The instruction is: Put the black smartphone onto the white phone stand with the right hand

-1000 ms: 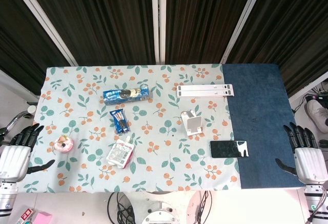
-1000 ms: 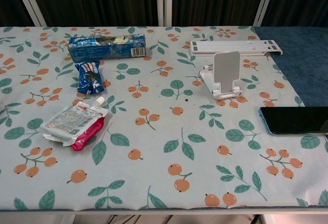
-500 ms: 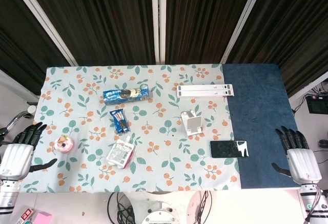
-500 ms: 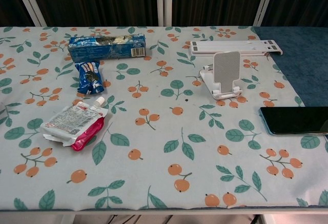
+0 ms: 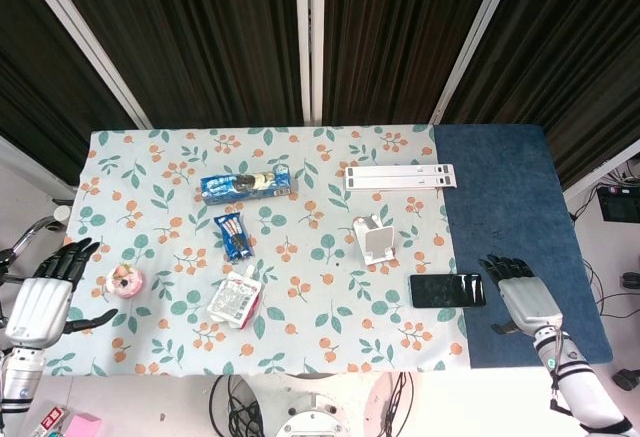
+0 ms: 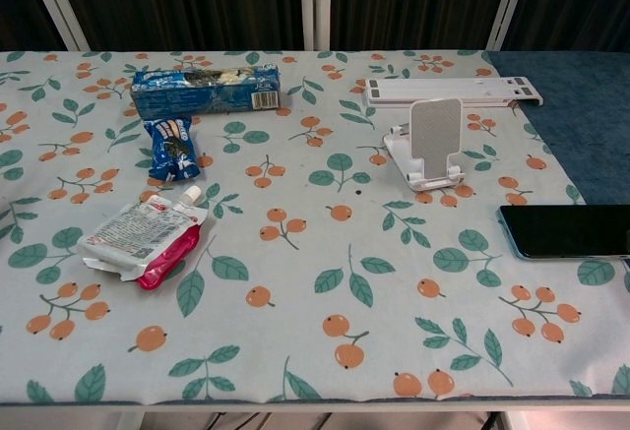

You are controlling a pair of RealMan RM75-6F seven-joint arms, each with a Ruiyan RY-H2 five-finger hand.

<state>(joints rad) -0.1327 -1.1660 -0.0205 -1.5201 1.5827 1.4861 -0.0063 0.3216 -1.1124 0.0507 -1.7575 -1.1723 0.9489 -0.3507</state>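
Right hand [image 5: 522, 297] empty, fingers spread, just right of one phone [image 5: 446, 290] flat at cloth edge, left hand [image 5: 45, 299] empty and spread, one stand [image 5: 373, 238] upright, three snack packets, one white bar [image 5: 399, 176]

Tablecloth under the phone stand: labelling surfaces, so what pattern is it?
White with orange fruit and green leaves, around the white phone stand; clearest in the chest view.
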